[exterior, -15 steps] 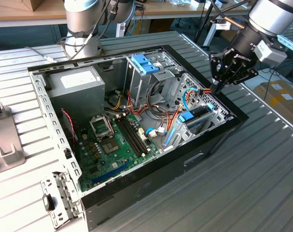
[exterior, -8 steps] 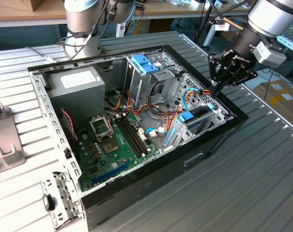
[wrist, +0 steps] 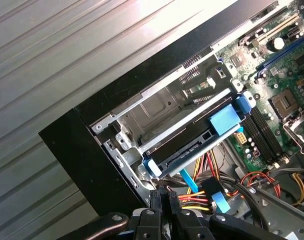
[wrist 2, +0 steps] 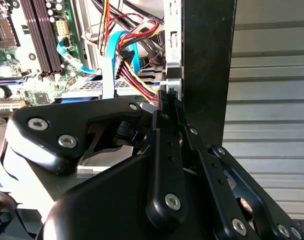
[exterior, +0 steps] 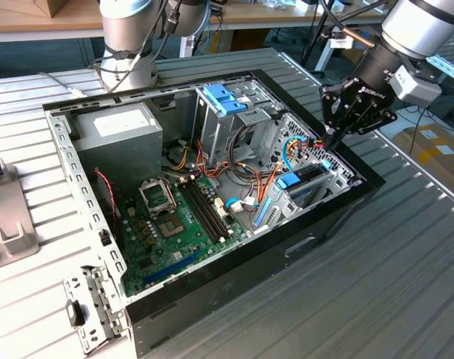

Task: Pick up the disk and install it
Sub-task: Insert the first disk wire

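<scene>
Hand: the hand (exterior: 333, 138) hung over the corner of the computer case (exterior: 286, 247) at the exterior view's right; its fingers were nearly closed, with a small gap between the tips, most likely on the cable connector; the tips pointed down at the case rim, just beside the bundle of coloured cables (exterior: 275, 168).

Why so held: judged from the tapered, nearly closed tips, the hand was set as a clamp rather than as a narrow pusher; that suits gripping a small cable connector.

Disk, place: the disk (wrist: 187, 152) lay flat in the metal bay (wrist: 157, 112) at that same corner, level with the bay's rails and apart from the hand; it seemed slid in rather than carried, though whether it was fully seated I could not tell.

Disk, look: a thin dark slab seen edge-on, with blue plastic mounting pieces at either end; its label was hidden; in the exterior view it showed as a blue-tipped strip (exterior: 305, 183) under the cables.

Surroundings: the case lay open on its side on the ribbed grey worktop (exterior: 406, 299), so the bay faced upward and could be reached from above; the motherboard (exterior: 174, 224) sat well apart from the hand.
</scene>
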{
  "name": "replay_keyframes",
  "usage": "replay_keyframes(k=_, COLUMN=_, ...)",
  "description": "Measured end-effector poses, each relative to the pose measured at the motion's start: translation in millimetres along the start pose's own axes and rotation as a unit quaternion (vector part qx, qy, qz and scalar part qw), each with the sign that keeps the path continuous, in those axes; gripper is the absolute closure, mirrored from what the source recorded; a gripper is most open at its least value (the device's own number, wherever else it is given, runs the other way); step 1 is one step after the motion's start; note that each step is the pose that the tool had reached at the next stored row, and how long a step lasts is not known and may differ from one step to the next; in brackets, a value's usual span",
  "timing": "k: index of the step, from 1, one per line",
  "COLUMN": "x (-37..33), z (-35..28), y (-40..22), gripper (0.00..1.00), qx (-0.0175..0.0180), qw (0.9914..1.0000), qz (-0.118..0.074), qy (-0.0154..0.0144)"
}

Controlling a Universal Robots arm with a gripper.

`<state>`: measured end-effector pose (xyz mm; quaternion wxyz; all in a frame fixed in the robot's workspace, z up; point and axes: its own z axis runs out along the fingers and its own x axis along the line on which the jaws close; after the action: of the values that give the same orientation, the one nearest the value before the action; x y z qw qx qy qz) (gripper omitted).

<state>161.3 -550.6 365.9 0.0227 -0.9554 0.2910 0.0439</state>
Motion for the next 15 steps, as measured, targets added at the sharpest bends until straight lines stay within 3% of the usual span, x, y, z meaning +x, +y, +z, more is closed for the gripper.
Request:
replay_keyframes(k=13, x=-11.5, z=1.7, y=9.0, gripper=0.83, qx=0.0, qw=1.0, qz=0.0, qy=0.0)
replay_keyframes(k=15, x=-26.1, z=3.5, y=19.3, gripper=0.83, qx=0.0, qw=1.0, qz=0.0, qy=0.0)
